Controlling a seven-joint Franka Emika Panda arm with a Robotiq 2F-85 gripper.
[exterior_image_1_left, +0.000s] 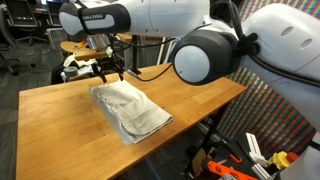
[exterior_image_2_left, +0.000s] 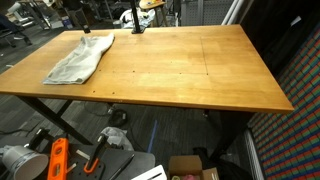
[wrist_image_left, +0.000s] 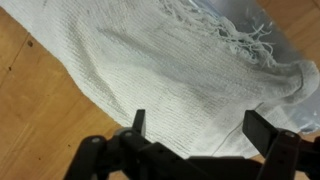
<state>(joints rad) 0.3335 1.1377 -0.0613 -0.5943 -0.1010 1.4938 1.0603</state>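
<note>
A pale grey-white woven cloth lies rumpled and loosely folded into a long, uneven strip, flat on the wooden table, close to one corner of its top, with one end frayed into loose threads

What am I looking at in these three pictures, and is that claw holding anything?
The machine is a white jointed robot arm that ends in a black two-fingered gripper. Two pictures come from cameras standing outside the robot. They look at the same wooden table from different places. The third comes from a camera on the wrist, looking down between the gripper's fingers. One crumpled pale grey knitted cloth with a fringed edge lies on the table. The gripper hangs over one end of that cloth with its jaws wide open and holds nothing. Whether the fingertips touch the fabric cannot be told.
</note>
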